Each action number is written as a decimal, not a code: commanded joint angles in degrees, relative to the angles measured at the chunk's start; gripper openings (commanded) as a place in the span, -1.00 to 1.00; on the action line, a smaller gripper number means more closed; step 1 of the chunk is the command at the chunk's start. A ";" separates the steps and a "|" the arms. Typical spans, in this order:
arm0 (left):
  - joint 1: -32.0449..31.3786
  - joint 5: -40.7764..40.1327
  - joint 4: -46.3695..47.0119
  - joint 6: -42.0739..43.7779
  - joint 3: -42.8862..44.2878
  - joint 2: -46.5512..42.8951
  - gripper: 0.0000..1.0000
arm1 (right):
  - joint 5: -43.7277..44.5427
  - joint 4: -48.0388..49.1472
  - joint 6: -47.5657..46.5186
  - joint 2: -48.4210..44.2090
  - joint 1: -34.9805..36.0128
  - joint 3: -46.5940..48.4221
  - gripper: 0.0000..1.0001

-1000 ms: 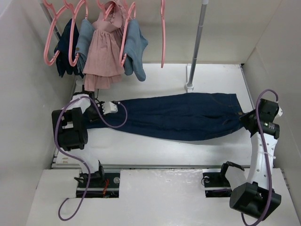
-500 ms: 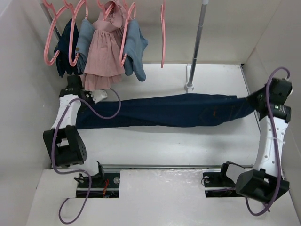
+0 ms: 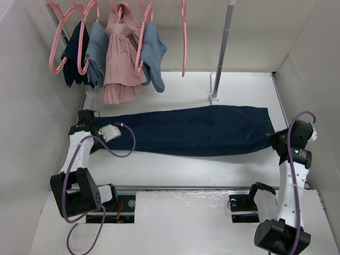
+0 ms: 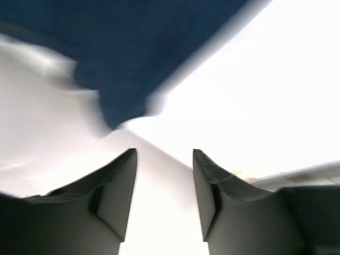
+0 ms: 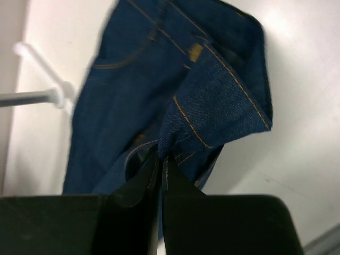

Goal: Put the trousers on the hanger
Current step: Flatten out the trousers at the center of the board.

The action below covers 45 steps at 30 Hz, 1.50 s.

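Seen from above, the trousers (image 3: 191, 130), dark navy denim with faint orange stitching, lie slack and flat across the middle of the white tabletop (image 3: 175, 170). The waistband is toward the right edge and the leg ends toward the left edge. The hanger (image 3: 184, 37), thin glossy pink plastic with a curved hook, hangs bare above the rear edge, beside a metal pole (image 3: 225, 42). Half a second ago the denim was pulled into a narrow, taut band; now it spreads wider, and both arms sit nearer the front edge.

In the left wrist view, the left pincer (image 4: 164, 154) is released. Its dark wedge-shaped fingers stand apart with only tabletop between them, and a blurred, rounded leg end lies just ahead, not touching.

In the right wrist view, the right pincer (image 5: 161, 159) is clenched on a raised fold of the waistband, where twill weave and orange seams show.
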 commanded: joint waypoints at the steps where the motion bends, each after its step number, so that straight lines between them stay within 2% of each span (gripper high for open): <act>1: -0.27 -4.90 -7.01 2.17 -7.84 -3.50 -0.13 | 4.92 -1.02 5.22 -4.64 -0.84 -4.57 -1.00; 4: -2.12 -6.31 -10.79 1.56 -12.34 -5.26 -0.07 | 8.62 -2.79 6.45 -6.85 -0.84 -6.26 -1.00; 10: -2.73 -11.23 -12.65 0.94 -13.67 -7.72 -0.04 | 9.85 -3.50 7.78 -7.55 -0.84 -6.27 -1.00; 14: -2.73 -9.92 -3.45 -1.00 -10.87 -9.04 -0.04 | 9.85 -2.97 7.78 -5.88 -0.84 -4.51 -1.00; 16: -2.73 -9.91 -1.32 -1.00 -9.55 -9.04 0.06 | 9.85 -2.27 7.17 -4.48 -0.84 -3.89 -1.00; 17: -2.73 -11.39 -0.09 -0.47 -9.54 -9.65 0.17 | 9.24 -1.75 6.64 -4.48 -0.84 -3.89 -1.00; 19: -2.73 -13.59 4.47 1.02 -11.12 -9.66 0.24 | 8.71 -1.22 6.64 -3.95 -0.84 -3.28 -1.00; 20: -2.73 -15.00 5.97 1.81 -11.91 -9.66 0.35 | 8.19 -1.21 6.64 -3.95 -0.84 -3.28 -1.00; 21: -2.73 -15.01 9.12 2.77 -12.70 -9.66 0.55 | 7.66 -1.21 6.64 -3.95 -0.84 -3.28 -1.00; 24: -2.73 -15.01 14.40 6.47 -17.18 -9.66 0.67 | 7.13 -0.51 6.64 -2.54 -0.84 -2.75 -1.00; 27: -2.12 -17.02 25.81 9.28 -22.45 -7.20 0.67 | 7.13 0.02 6.64 -2.02 -0.84 -2.23 -1.00; 28: -1.51 -17.56 31.85 9.81 -23.42 -6.15 0.65 | 7.65 0.02 6.64 -2.02 -0.84 -2.22 -1.00; 30: 0.42 -18.08 35.59 10.34 -24.22 -1.34 0.28 | 7.66 0.54 6.11 -2.02 -0.84 -1.70 -1.00; 32: 1.92 -18.78 34.04 8.24 -20.91 2.89 -0.35 | 8.88 0.54 5.58 -1.31 -0.84 -1.00 -1.00; 33: 2.71 -18.79 31.50 6.67 -18.62 6.74 -0.99 | 8.89 0.54 4.97 -0.70 -0.84 -0.99 -1.00; 34: 4.46 -17.57 28.25 2.74 -16.16 8.08 -1.00 | 9.41 0.54 4.97 -0.70 -0.84 -0.12 -1.00; 35: 5.69 -15.82 20.48 1.65 -13.52 8.79 -1.00 | 10.11 0.54 4.97 -0.70 -0.84 0.41 -1.00; 37: 9.98 -9.60 12.88 2.51 -6.06 6.89 -1.00 | 10.73 0.54 4.35 -0.70 -0.84 2.95 -1.00; 41: 13.87 -5.26 6.44 9.54 -4.37 -2.61 -1.00 | 12.75 -2.53 4.35 -0.17 -0.84 5.59 -1.00; 42: 14.57 -5.26 1.64 10.42 -3.66 -3.15 -1.00 | 13.28 -3.23 4.35 -0.17 -0.84 5.60 -1.00; 45: 14.58 -5.26 -2.18 9.03 -2.77 -2.63 -1.00 | 11.98 -6.22 4.35 0.36 -0.84 5.34 -1.00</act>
